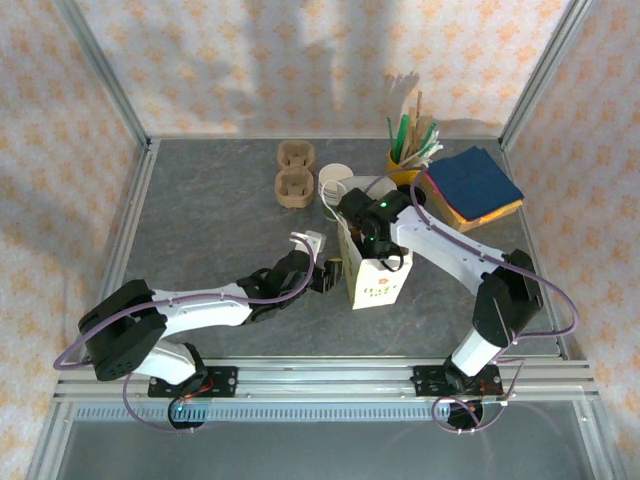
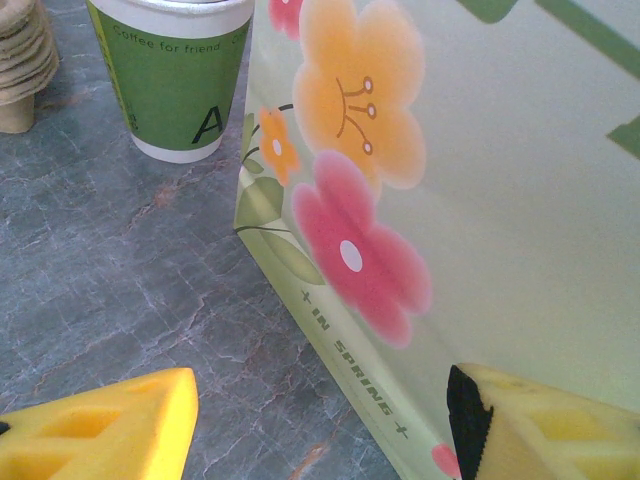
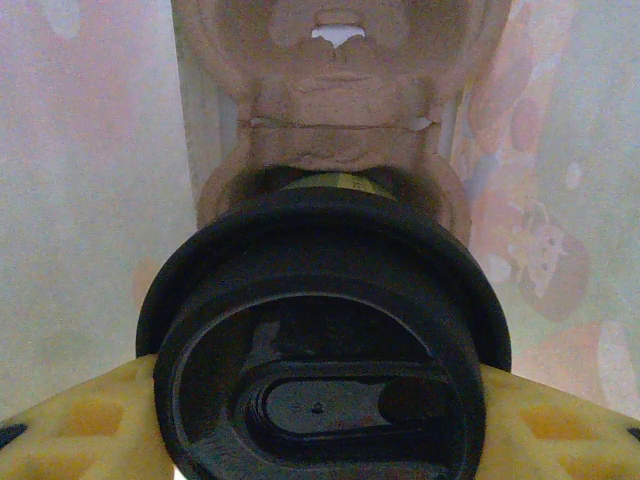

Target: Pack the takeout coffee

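1 takeout coffee (image 3: 320, 340), right hand (image 3: 320, 428) gripping it — inside floral bag (image 2: 520, 200)

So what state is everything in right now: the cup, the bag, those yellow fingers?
takeout coffee: lid on, upright, held inside the bag.
paper bag: standing, top open.
cup carrier: in the bag, below the cup.
right fingers: closed on the cup.
left fingers: open, beside the bag.
spare cups: upright, no lid.
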